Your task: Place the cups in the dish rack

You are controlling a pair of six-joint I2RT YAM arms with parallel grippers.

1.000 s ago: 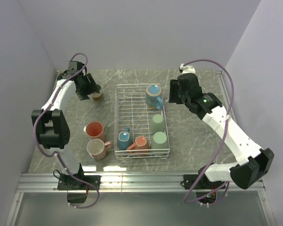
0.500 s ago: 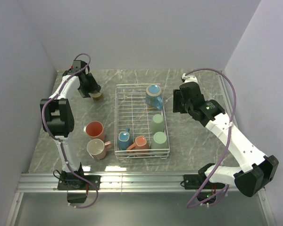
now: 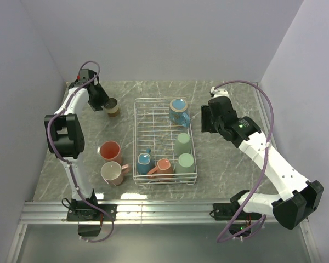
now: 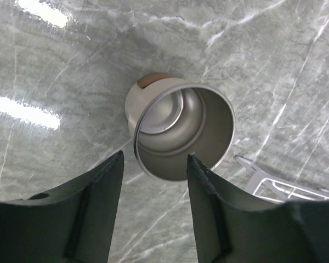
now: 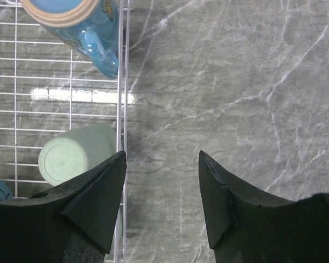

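left hand [image 4: 155, 158] apart, astride the wall of the grey metal cup [image 4: 197, 126] (one tip over its mouth, for a rim pinch, we judge), not clamped | cup upright on the worktop [image 3: 225, 159], 10 o'clock of the dish rack [image 3: 153, 99] | right hand [image 5: 162, 164] apart, empty, at the rack's 2 o'clock, out of the way

Your left arm [image 3: 75, 101]: stretched far forward, wrist just behind the claw.
Your left gripper [image 4: 154, 159]: fingers parted.
Your right arm [image 3: 263, 152]: elbow bent, behind the claw.
Your right gripper [image 5: 162, 158]: fingers parted, pointing down.
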